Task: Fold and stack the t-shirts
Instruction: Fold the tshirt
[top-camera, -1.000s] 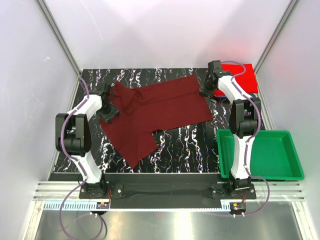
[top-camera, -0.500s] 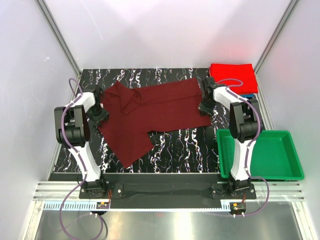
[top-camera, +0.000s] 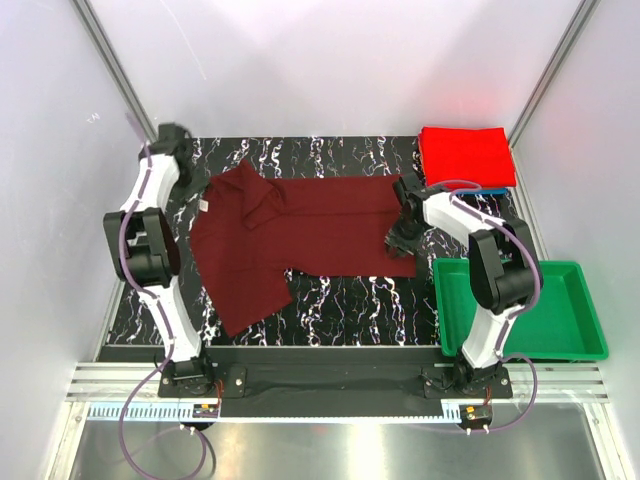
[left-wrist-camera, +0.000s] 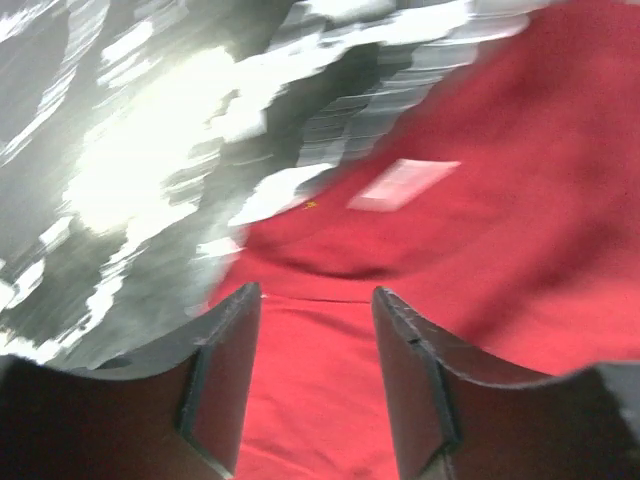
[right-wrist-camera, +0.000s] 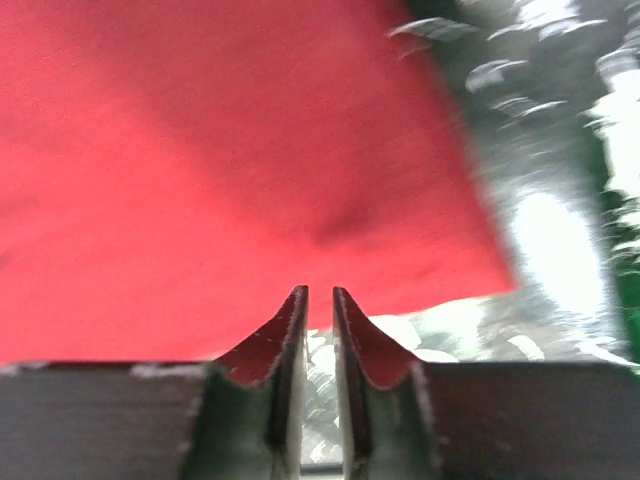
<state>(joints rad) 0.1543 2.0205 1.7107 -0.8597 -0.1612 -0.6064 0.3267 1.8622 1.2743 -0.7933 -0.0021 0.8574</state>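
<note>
The dark maroon t-shirt (top-camera: 310, 225) lies spread flat on the black marbled table (top-camera: 340, 295), collar to the left and one sleeve pointing to the near side. My left gripper (top-camera: 177, 141) is raised at the far left corner. In the left wrist view it (left-wrist-camera: 315, 295) is open and empty above the shirt (left-wrist-camera: 510, 210), near the collar label (left-wrist-camera: 400, 183). My right gripper (top-camera: 398, 239) hovers over the shirt's right hem. In the right wrist view its jaws (right-wrist-camera: 320, 292) stand slightly apart, with the shirt's edge and table showing between them. A folded bright red t-shirt (top-camera: 465, 155) lies at the back right, on a thin blue edge (top-camera: 497, 188).
A green plastic tray (top-camera: 590, 345) sits at the near right, beside the right arm's base. White walls with metal corner posts enclose the table on three sides. Bare marbled table (right-wrist-camera: 560, 250) lies just right of the maroon hem.
The maroon shirt was drawn slightly left, and its hem toward the near side. The left gripper has left it and swung to the far left corner. The right gripper moved nearer and parted its jaws.
</note>
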